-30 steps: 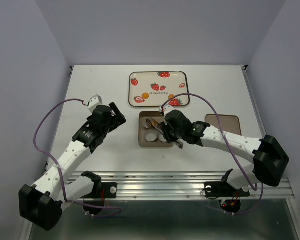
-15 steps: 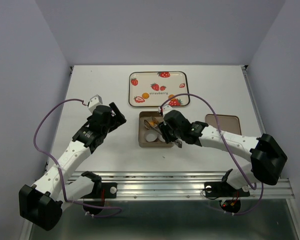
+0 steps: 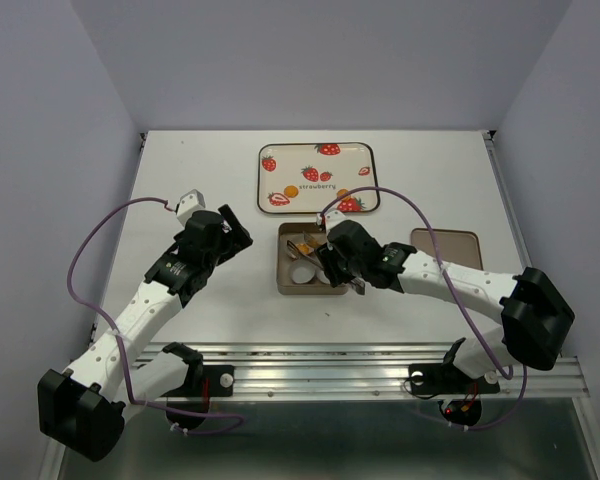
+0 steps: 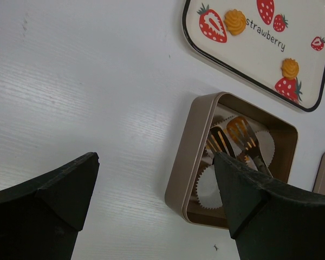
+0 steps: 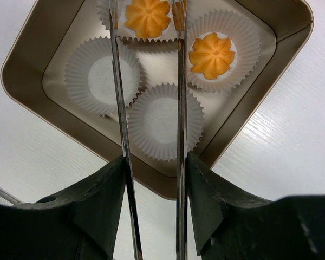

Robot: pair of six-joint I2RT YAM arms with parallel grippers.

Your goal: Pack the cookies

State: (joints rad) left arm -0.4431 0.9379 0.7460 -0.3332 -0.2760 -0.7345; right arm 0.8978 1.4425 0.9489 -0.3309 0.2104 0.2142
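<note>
The right gripper (image 5: pixel 154 162) was clamped on metal tongs (image 5: pixel 179 108), their blades apart above the tin (image 5: pixel 32 65). On the way out, a blade might snag a fluted paper cup (image 5: pixel 161 120) and spill it. One cookie (image 5: pixel 147 16) sat between the blade tips, another cookie (image 5: pixel 212 54) just right of them, both inside the tin. The left gripper (image 4: pixel 155 158) gaped beside the tin. Two cookies (image 4: pixel 235 21) lay on the strawberry tray (image 4: pixel 244 54) beyond it.

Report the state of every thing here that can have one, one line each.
packed cookies: two, inside the box.
unpacked cookies: two, on the tray.
cups: two filled, two empty.
box: open.
lid: off, lying right of the box.
left gripper: jaws open, empty.
right gripper: jaws closed on the tongs.
tongs: blades apart, straddling one packed cookie.
</note>
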